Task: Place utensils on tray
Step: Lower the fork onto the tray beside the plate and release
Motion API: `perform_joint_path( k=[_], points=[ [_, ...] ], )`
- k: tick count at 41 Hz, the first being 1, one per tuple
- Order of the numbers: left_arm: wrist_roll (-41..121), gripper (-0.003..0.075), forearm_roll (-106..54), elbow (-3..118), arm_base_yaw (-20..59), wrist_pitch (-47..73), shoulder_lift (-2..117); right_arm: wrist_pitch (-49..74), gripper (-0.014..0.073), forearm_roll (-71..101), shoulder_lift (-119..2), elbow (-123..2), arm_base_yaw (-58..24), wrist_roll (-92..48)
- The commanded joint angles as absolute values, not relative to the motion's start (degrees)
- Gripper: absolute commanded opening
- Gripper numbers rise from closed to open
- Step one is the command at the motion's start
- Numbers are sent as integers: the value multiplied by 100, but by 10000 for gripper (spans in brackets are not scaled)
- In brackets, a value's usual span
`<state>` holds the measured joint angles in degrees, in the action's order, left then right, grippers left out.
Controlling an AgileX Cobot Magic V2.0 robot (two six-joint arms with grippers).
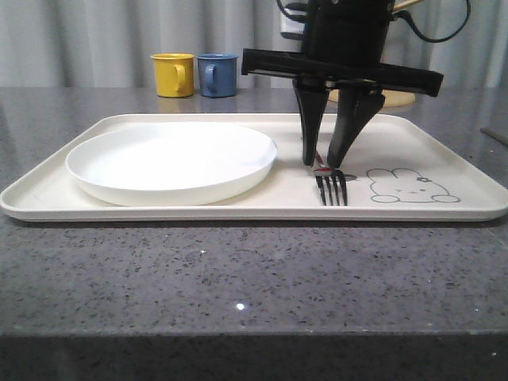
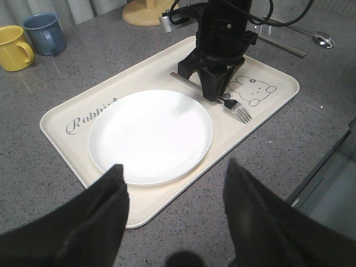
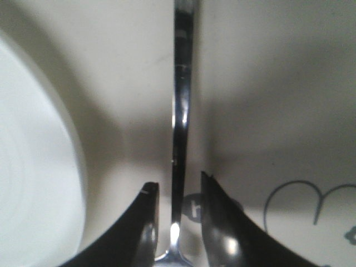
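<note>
Between your right gripper's [image 1: 324, 164] slightly spread fingers [image 3: 143, 231] lies the fork [image 1: 332, 187], flat on the cream tray [image 1: 468, 208] beside the white plate [image 1: 171, 163], apparently just released; your left gripper [image 2: 175, 214] hovers wide open near the tray's edge; a spoon [image 2: 323, 39] waits on the counter

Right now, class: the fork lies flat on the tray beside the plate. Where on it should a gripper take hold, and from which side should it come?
Probably the slim handle just behind the tines, from straight above. The fork lies flat on the tray, so only its narrow edges can be pinched. The right gripper straddles it there, fingers either side of the handle, between the plate and the rabbit drawing.
</note>
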<state>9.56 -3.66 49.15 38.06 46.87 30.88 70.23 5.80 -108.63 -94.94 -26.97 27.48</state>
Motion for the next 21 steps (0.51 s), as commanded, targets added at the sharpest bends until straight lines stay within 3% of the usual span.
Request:
perform_joint_path(
  k=[1, 10, 21],
  points=[
    [896, 368, -409, 5051, 3836, 4234, 3119, 7067, 236, 252, -10168, -9675, -2686, 2254],
    [896, 368, -409, 5051, 3836, 4234, 3119, 7097, 236, -782, -9101, -9399, -2570, 1951],
    [896, 368, -409, 5051, 3836, 4234, 3119, 7362, 236, -351, -8366, -8716, -1179, 1009]
  ],
)
